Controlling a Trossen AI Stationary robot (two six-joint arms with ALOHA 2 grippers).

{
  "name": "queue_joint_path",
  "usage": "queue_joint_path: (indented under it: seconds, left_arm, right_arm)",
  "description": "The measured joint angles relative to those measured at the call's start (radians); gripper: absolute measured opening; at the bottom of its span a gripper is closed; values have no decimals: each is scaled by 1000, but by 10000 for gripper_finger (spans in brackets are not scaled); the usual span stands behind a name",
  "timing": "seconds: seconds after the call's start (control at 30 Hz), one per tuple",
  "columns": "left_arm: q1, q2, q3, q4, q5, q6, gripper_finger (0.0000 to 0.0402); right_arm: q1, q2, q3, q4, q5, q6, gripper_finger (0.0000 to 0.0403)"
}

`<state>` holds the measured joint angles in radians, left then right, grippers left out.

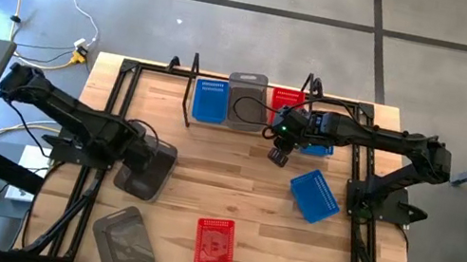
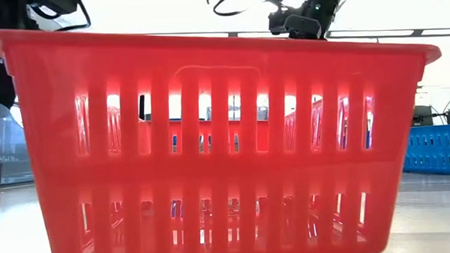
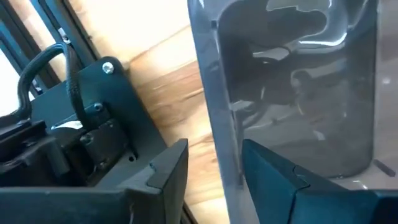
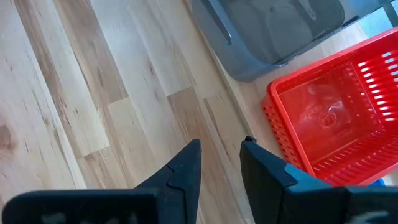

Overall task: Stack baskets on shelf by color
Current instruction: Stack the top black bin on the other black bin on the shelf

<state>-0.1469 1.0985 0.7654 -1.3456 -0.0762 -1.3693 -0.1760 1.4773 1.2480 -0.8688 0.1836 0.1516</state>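
Left gripper [image 1: 143, 165] is part open above the rim wall of a grey basket [image 1: 149, 170] at the table's left-middle — its fingers not yet around the wall. The shelf [image 1: 190, 94] lies at the far edge, up and to the right of it, with blue [image 1: 210, 100], grey [image 1: 246, 101] and red [image 1: 288, 97] baskets in place; the grey one is the middle slot. Right gripper [image 1: 280, 151] hovers just in front of the shelf, fingers slightly apart, holding nothing. It is nearer the shelf, and to the loose blue basket [image 1: 314, 195] — which lies skewed.
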Motion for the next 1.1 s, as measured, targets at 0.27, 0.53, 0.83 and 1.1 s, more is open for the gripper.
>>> queue_joint_path:
  seconds: [0.27, 0.53, 0.83, 1.1]
  left_arm:
    - [53, 1, 0, -3, -12, 21, 140]
    - [117, 58, 0, 6, -10, 115, 140]
    - [196, 169, 0, 18, 2, 183, 140]
    - [227, 263, 0, 66, 30, 249, 140]
  right_arm:
    - [0, 0, 0, 1, 7, -3, 98]
    - [0, 0, 0, 2, 7, -3, 98]
    - [0, 0, 0, 3, 8, -3, 98]
    - [0, 0, 0, -3, 8, -3, 98]
